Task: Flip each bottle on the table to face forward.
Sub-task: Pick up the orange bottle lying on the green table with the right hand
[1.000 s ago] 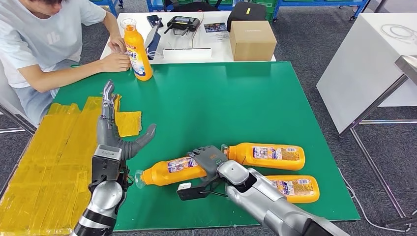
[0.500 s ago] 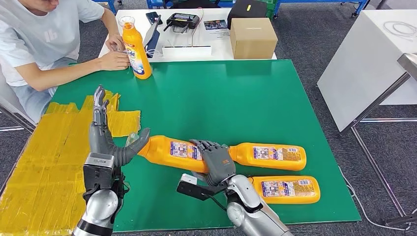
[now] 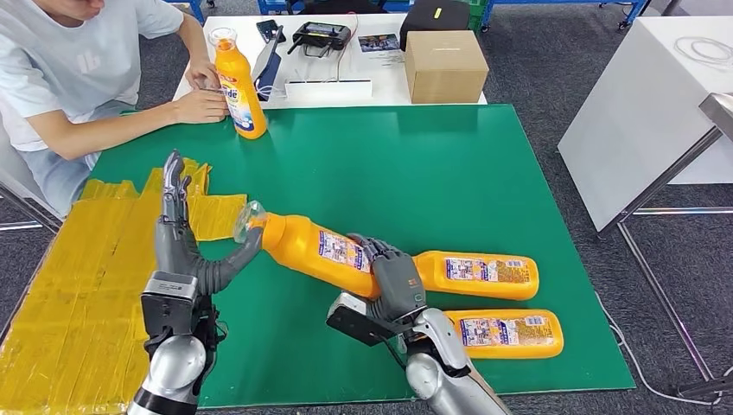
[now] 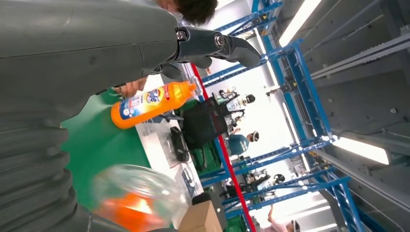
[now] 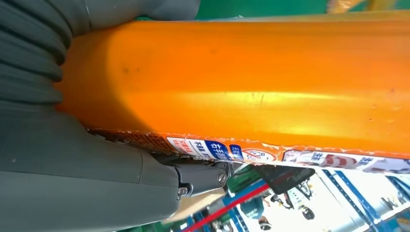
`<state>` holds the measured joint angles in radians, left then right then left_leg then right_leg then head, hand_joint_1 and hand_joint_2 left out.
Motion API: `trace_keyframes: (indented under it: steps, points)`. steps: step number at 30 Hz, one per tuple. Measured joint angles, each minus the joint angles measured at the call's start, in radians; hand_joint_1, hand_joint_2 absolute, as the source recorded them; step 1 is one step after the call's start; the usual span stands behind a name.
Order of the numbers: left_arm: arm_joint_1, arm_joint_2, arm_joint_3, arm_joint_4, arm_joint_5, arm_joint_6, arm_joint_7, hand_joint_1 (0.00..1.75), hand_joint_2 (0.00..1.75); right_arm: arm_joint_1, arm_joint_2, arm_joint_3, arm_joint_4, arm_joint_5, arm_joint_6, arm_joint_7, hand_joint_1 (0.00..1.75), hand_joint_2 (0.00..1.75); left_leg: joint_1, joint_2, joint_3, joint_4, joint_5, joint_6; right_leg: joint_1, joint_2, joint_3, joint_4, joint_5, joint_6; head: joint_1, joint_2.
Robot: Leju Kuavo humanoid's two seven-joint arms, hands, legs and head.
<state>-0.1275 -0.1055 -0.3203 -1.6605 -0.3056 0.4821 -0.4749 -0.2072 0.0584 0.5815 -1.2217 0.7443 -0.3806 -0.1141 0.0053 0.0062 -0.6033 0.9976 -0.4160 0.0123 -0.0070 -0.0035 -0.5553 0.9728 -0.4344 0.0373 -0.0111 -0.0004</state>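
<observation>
My right hand (image 3: 393,278) grips an orange bottle (image 3: 315,249) by its lower body and holds it tilted above the green mat, clear cap (image 3: 249,221) up and to the left. The right wrist view shows that bottle (image 5: 251,87) close up against my palm. My left hand (image 3: 186,242) stands upright with fingers spread, its thumb just under the cap; the cap (image 4: 138,195) is blurred in the left wrist view. Two more orange bottles lie on their sides at the front right (image 3: 475,274) (image 3: 506,333). Another orange bottle (image 3: 239,82) (image 4: 152,101) stands upright at the far left.
A person (image 3: 78,73) sits at the far left with a hand (image 3: 200,106) by the upright bottle. Yellow tape patches (image 3: 82,259) cover the mat's left side. A cardboard box (image 3: 443,67) and devices sit on the white table behind.
My right hand has lifted the bottle off the mat and tilted its cap end upward. My left hand has stayed beside the cap, thumb now under it.
</observation>
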Motion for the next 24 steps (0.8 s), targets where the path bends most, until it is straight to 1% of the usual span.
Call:
trace_keyframes:
  steps: [8,10,12,15,17,18,20,24]
  points:
    - [0.026,0.009,-0.008,-0.054,0.089,-0.076,-0.012,0.00,1.75,0.031,0.011,-0.063,-0.028,-0.112,0.035,-0.044,1.75,1.75,0.000,0.000,-0.001,0.000,0.000,0.000,0.000,0.000,-0.001,0.000,0.000,0.000,0.000,0.000]
    - [0.028,0.015,-0.016,-0.062,0.117,-0.119,0.003,0.00,1.75,0.038,0.015,-0.078,-0.034,-0.154,0.033,-0.070,1.75,1.75,0.000,0.000,-0.001,0.000,0.000,0.000,0.000,0.000,-0.001,0.000,0.000,0.000,0.000,0.000]
    - [0.026,0.028,-0.031,-0.062,0.164,-0.217,0.051,0.00,1.75,0.049,0.024,-0.100,-0.048,-0.206,0.009,-0.110,1.75,1.75,0.000,0.000,-0.001,0.000,0.000,0.000,0.000,0.000,-0.002,0.000,0.000,0.000,0.000,0.000]
    - [0.009,0.056,-0.060,-0.030,0.268,-0.440,0.130,0.00,1.75,0.063,0.039,-0.135,-0.078,-0.283,-0.041,-0.169,1.72,1.75,0.000,0.000,-0.001,0.000,0.000,0.000,0.000,0.000,-0.002,0.000,0.000,0.000,0.000,0.000]
    - [-0.004,0.069,-0.079,0.007,0.348,-0.580,0.151,0.00,1.75,0.067,0.046,-0.153,-0.099,-0.324,-0.058,-0.202,1.71,1.75,0.000,0.001,-0.001,0.000,0.000,0.000,0.000,0.001,-0.002,0.000,0.000,0.000,0.000,0.000]
    - [-0.011,0.074,-0.088,0.025,0.379,-0.631,0.155,0.00,1.75,0.068,0.049,-0.160,-0.109,-0.341,-0.064,-0.216,1.71,1.75,0.000,0.001,-0.001,0.000,0.000,0.000,0.000,0.001,-0.002,0.000,0.000,0.000,0.000,0.000]
    - [-0.023,0.082,-0.109,0.052,0.421,-0.695,0.158,0.00,1.75,0.072,0.057,-0.171,-0.126,-0.367,-0.075,-0.244,1.73,1.75,0.000,0.001,-0.001,0.000,0.000,0.000,0.000,0.001,-0.002,0.000,0.000,0.000,0.000,0.000]
    - [-0.038,0.090,-0.147,0.076,0.449,-0.722,0.173,0.00,1.75,0.082,0.068,-0.177,-0.148,-0.392,-0.092,-0.290,1.71,1.75,0.000,0.001,-0.001,0.000,0.000,0.000,0.000,0.001,-0.002,0.000,0.000,0.000,0.000,0.000]
